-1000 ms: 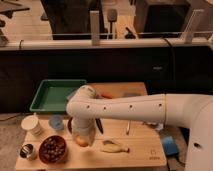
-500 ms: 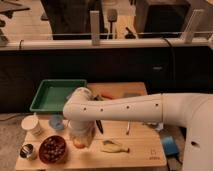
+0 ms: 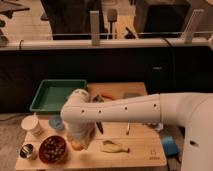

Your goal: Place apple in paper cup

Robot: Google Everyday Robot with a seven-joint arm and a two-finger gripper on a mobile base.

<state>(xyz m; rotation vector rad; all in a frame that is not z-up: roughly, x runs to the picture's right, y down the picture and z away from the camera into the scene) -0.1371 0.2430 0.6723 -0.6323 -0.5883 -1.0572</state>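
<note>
Gripper (image 3: 78,140) well above the table at apple (image 3: 75,145), just right of bowl (image 3: 52,150); whether it grips, you cannot tell. Paper cup (image 3: 32,124) lies beyond the bowl. Risk: a loose hold drops the apple into the bowl on the way.

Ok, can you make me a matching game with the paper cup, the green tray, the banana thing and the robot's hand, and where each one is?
Things:
1 paper cup
2 green tray
3 banana-like item
4 hand

Places:
A back left of the table
B front middle, lying flat
C left edge, beside the blue cup
D right of the bowl, at the apple

Pairs: 1-C, 2-A, 3-B, 4-D
</note>
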